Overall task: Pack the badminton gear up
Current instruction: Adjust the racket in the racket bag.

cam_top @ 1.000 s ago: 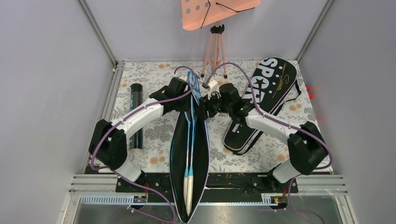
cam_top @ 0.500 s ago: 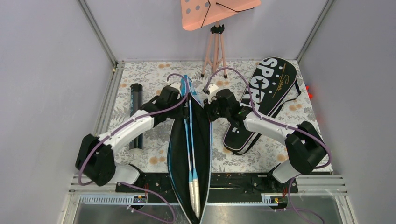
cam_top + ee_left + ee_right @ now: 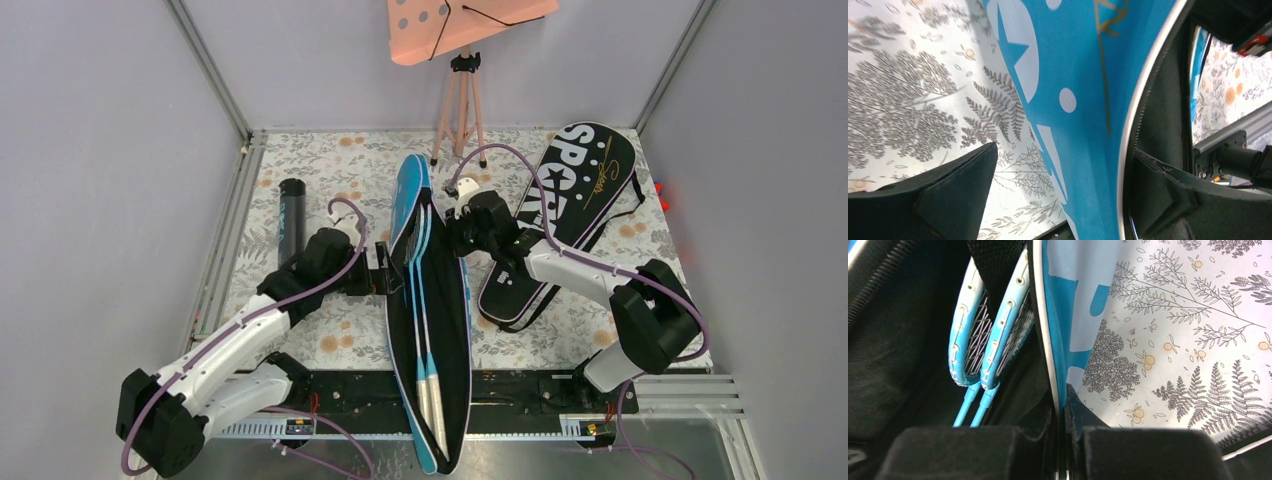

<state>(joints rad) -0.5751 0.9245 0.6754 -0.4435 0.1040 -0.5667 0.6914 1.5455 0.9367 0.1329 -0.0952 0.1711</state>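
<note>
The blue bag (image 3: 412, 195) lies unzipped down the middle of the table, its black inside facing up. Two rackets (image 3: 420, 300) with light-blue hoops (image 3: 990, 335) lie in it, handles toward the near edge. My right gripper (image 3: 453, 238) is shut on the bag's right rim (image 3: 1050, 355), its fingertips (image 3: 1075, 412) pinched on the white piping. My left gripper (image 3: 388, 281) stands open at the bag's left side. In the left wrist view its fingers (image 3: 955, 192) straddle the blue flap (image 3: 1073, 75) without squeezing it. The black SPORT bag (image 3: 570, 215) lies to the right. The black tube (image 3: 290, 215) lies at the left.
A pink perforated board on tripod legs (image 3: 460, 100) stands at the back wall. The bag's near end (image 3: 440, 455) overhangs the metal rail (image 3: 520, 385) between the arm bases. Grey walls close in both sides.
My left gripper opened, let go of the bag's left rim and drew back toward the near left. My right gripper shut on the right rim. The bag swung flatter, its near end shifting right.
</note>
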